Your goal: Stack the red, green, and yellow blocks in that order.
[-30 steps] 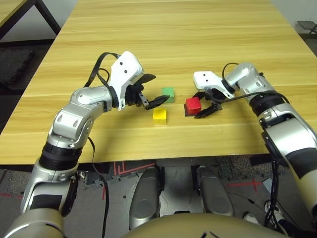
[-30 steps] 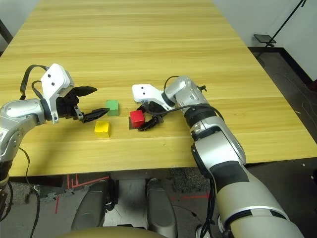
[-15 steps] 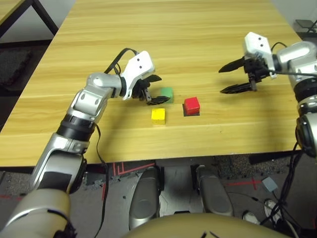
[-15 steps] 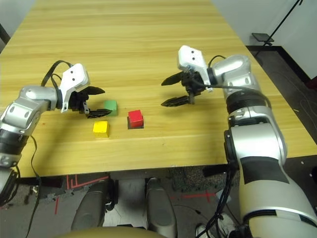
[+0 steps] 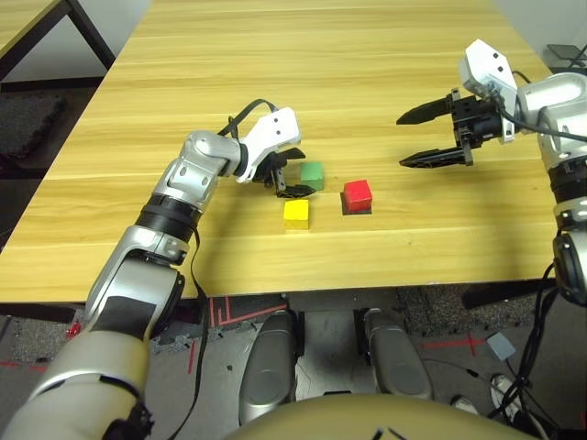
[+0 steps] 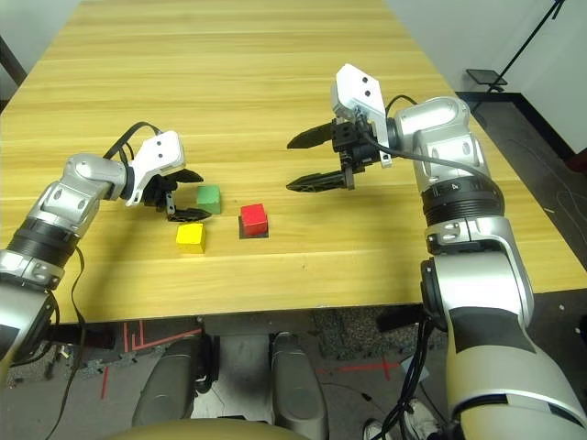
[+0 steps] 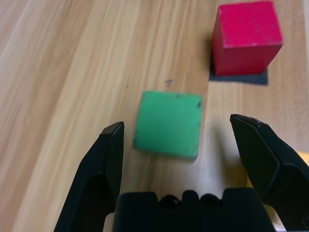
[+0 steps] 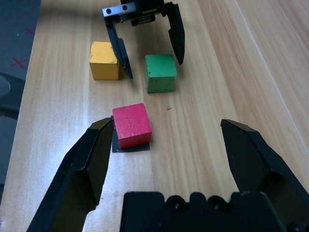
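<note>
Between the spread fingers of the left gripper (image 7: 176,140), low over the counter (image 5: 367,55), the green block (image 7: 168,123) is seen, ungripped. Just beside it the yellow block (image 5: 295,213) is found, and the red block (image 5: 357,193) is set on a black patch (image 7: 237,77). Well apart, the right gripper (image 5: 419,136) is held raised, fingers wide.

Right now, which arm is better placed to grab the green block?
Left. The left gripper is open with its fingers either side of the green block, close to the table. The right gripper is open too, but raised and off to the right of the red block.
</note>
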You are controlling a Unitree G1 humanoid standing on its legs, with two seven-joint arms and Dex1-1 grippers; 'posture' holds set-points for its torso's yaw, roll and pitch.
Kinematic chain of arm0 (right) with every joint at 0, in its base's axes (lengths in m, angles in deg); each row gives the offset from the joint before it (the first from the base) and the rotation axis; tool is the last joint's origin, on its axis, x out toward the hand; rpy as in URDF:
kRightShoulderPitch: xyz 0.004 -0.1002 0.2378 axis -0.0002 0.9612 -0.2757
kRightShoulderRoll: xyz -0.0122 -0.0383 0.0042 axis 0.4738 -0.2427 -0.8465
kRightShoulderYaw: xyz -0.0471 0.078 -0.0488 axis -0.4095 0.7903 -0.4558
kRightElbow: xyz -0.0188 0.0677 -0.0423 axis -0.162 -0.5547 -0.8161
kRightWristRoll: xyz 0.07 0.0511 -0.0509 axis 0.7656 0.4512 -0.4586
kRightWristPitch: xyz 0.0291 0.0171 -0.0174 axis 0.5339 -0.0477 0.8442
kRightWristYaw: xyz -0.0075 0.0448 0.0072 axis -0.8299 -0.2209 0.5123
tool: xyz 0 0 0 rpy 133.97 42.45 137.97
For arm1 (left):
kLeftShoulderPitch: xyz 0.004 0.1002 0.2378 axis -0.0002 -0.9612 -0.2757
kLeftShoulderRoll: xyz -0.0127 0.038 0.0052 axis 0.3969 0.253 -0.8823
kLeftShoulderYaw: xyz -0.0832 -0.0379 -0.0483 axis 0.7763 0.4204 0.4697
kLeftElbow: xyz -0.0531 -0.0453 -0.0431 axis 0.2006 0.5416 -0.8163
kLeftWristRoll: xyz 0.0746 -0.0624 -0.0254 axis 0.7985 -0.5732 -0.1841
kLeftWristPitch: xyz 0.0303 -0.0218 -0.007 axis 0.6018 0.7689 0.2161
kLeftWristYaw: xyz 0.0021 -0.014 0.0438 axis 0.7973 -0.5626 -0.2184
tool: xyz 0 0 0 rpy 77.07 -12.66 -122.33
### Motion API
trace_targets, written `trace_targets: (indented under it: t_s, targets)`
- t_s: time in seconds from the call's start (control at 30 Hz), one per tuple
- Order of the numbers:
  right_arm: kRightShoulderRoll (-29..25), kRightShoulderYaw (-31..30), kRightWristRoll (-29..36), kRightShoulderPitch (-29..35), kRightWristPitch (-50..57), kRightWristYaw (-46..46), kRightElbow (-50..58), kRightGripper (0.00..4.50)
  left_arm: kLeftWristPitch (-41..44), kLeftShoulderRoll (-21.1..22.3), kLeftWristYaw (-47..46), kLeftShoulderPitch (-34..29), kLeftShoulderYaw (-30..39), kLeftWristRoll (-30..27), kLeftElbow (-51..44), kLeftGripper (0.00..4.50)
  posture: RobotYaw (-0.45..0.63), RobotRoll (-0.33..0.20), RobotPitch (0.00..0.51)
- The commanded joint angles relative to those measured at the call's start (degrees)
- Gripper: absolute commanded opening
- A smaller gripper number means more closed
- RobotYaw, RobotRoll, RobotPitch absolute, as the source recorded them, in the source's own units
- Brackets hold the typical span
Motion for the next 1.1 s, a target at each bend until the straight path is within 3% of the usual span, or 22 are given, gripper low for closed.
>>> trace_targets:
  t_s: [0.03, 0.2, 0.37, 0.57, 0.67, 0.8, 1.1]
  targets:
    - [-0.44, 0.97, 0.48, 0.37, -0.09, 1.04, -0.79, 4.50, -0.49, -1.91, 0.14, 1.39, 0.59, 0.66, 3.26, 3.67, 0.24, -0.039, 0.105]
    - [-0.92, 1.43, 0.50, 0.61, -5.00, -0.66, -6.78, 4.50, 3.76, -4.38, -1.88, 4.10, 2.79, -0.60, 3.10, 2.03, 0.26, -0.032, 0.107]
    - [-3.05, -1.36, 5.87, 3.08, -9.19, -1.74, -11.30, 4.50, 15.18, -4.35, -2.75, 5.04, 4.12, -1.94, -7.38, 2.02, 0.28, -0.023, 0.108]
    - [-5.54, -3.11, 6.50, 3.62, -12.56, -1.74, -16.16, 4.50, 35.12, -3.78, -4.94, 2.50, 4.30, -6.40, -28.76, 2.02, 0.28, -0.012, 0.110]
    - [-5.30, -2.99, 7.19, 3.92, -12.40, -1.74, -16.11, 4.50, 41.06, -4.46, -7.35, 1.04, 3.66, -8.15, -35.62, 2.02, 0.28, -0.007, 0.112]
    - [-4.86, -2.93, 7.64, 4.41, -12.02, -1.74, -15.17, 4.50, 42.80, -6.04, -9.86, -0.83, 2.59, -9.33, -38.71, 2.02, 0.27, -0.002, 0.118]
    - [-4.81, -2.08, 9.29, 6.06, -8.58, -1.74, -8.95, 4.50, 33.99, -7.54, -12.13, -3.96, 0.00, -8.37, -34.17, 2.02, 0.23, -0.008, 0.131]
